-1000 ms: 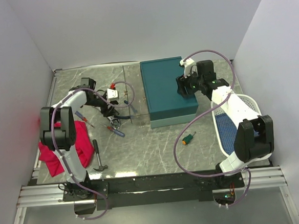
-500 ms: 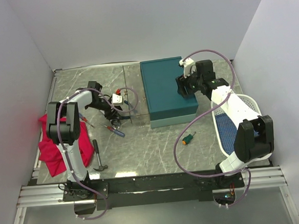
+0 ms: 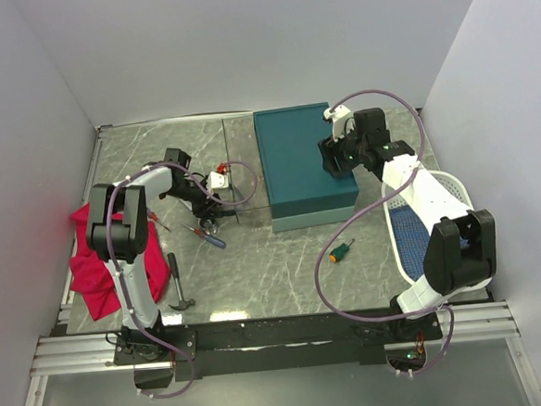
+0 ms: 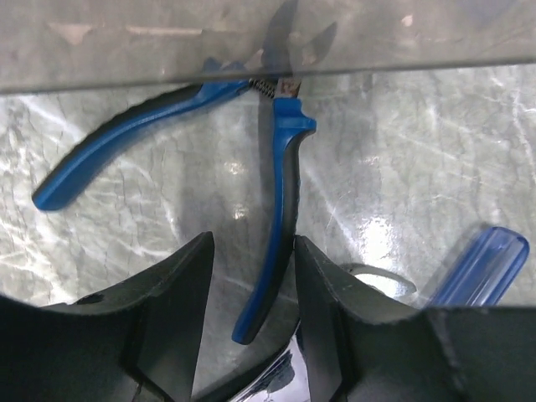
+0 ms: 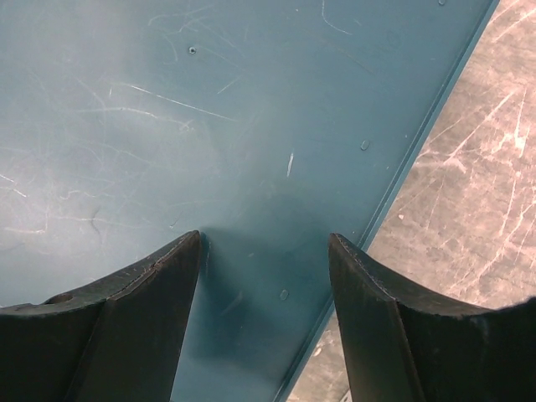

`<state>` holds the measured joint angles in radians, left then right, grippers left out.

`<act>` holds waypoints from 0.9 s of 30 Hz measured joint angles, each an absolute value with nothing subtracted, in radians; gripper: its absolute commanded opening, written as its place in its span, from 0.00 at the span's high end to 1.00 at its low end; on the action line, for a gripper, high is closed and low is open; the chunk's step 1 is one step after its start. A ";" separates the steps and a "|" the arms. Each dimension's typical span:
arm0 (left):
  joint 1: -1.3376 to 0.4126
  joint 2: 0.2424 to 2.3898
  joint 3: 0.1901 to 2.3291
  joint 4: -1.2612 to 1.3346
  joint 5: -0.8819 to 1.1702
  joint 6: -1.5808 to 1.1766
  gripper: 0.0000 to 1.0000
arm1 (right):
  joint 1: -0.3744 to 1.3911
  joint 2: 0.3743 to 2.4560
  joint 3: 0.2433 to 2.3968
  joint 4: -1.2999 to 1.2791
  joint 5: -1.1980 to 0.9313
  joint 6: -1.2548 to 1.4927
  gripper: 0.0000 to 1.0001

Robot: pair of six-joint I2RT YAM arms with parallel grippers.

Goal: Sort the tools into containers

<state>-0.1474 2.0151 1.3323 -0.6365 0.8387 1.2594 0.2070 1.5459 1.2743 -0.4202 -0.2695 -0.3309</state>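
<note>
Marble table (image 3: 275, 268), pliers (image 4: 283, 167) nose away, handle inside parted left end effector (image 4: 253, 243), right end effector (image 5: 264, 239) wide

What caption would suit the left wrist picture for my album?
Left claw, open, straddling one handle of the blue-handled pliers on the table.

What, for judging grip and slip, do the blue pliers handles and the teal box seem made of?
Pliers handles: likely rubbery blue plastic over-grip, matte, smooth along the edge. Teal box: smooth hard plastic or painted metal, can't tell which; slight sheen, fine pale scratches.
</note>
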 measured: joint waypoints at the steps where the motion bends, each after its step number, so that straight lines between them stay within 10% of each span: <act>1: -0.147 2.015 1.332 -0.636 0.836 1.258 0.54 | 0.207 1.544 1.271 -0.416 -0.270 -0.331 0.30; 8: -0.147 2.025 1.341 -0.656 0.810 1.250 0.69 | 0.207 1.526 1.250 -0.409 -0.263 -0.336 0.30; 12: -0.147 2.025 1.341 -0.678 0.818 1.259 0.99 | 0.207 1.526 1.250 -0.408 -0.263 -0.336 0.30; 27: 0.088 1.850 1.390 -0.646 0.937 0.950 0.99 | 0.207 1.521 1.243 -0.398 -0.264 -0.338 0.30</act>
<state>0.0875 1.8496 1.3903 -0.6464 0.9371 0.9504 0.2070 1.5208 1.2427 -0.3981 -0.2642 -0.3378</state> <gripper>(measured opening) 0.071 0.694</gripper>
